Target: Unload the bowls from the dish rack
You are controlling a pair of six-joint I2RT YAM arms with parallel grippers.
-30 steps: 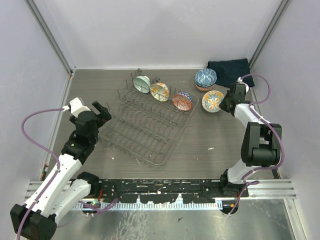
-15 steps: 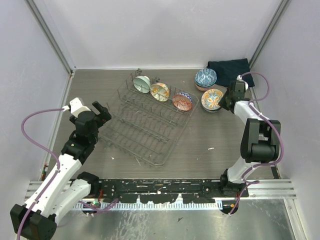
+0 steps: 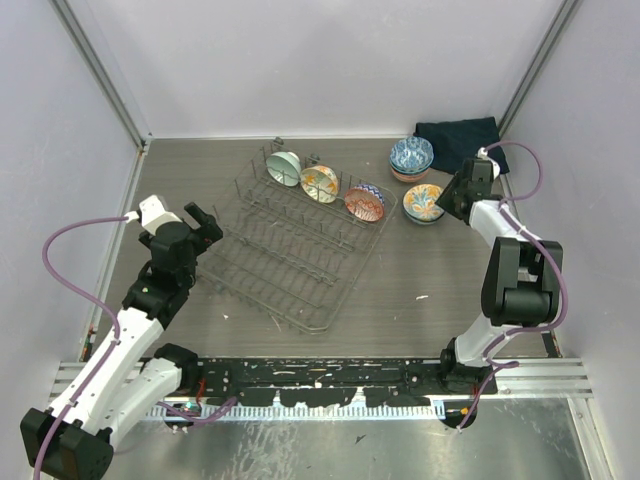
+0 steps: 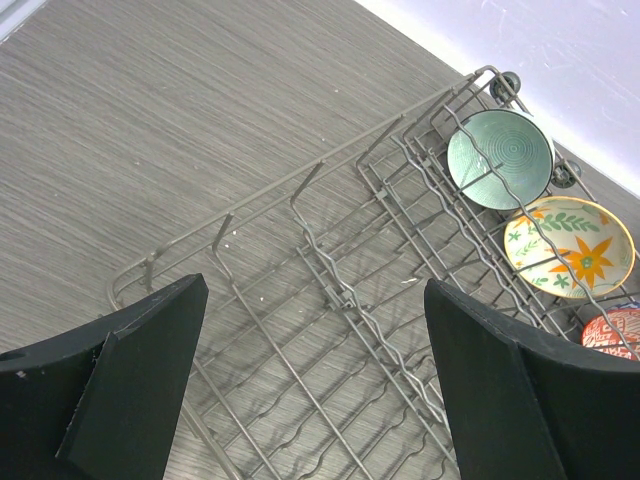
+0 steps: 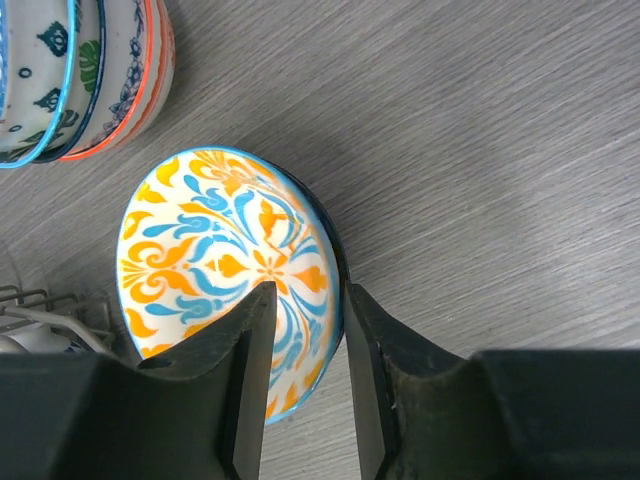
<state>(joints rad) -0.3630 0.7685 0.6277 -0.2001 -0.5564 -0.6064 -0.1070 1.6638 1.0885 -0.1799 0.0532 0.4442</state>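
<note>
**Q:** What is the state of the right tool?
**A:** The right tool [image 5: 308, 310] is letting go of the rim of the orange-blue bowl [image 5: 215, 260], with one finger inside and one outside. A rim pinch suits a bowl too wide to span.

**Q:** Where is that bowl?
**A:** It is out of the rack [image 3: 300, 255], tilted, just beside the stack [image 5: 70, 70] at the far right of the counter [image 5: 480, 120]. Whether its foot touches the counter cannot be told. Setting it near the stack keeps the unloaded bowls grouped.

**Q:** And the left tool?
**A:** The left tool [image 4: 315, 340] is wide open and empty, over the rack's near-left corner, probably on standby. The mint bowl [image 4: 500, 158], yellow bowl [image 4: 568, 247] and red bowl [image 4: 615, 330] stand on edge between tines in the far row, not yet unloaded.
</note>
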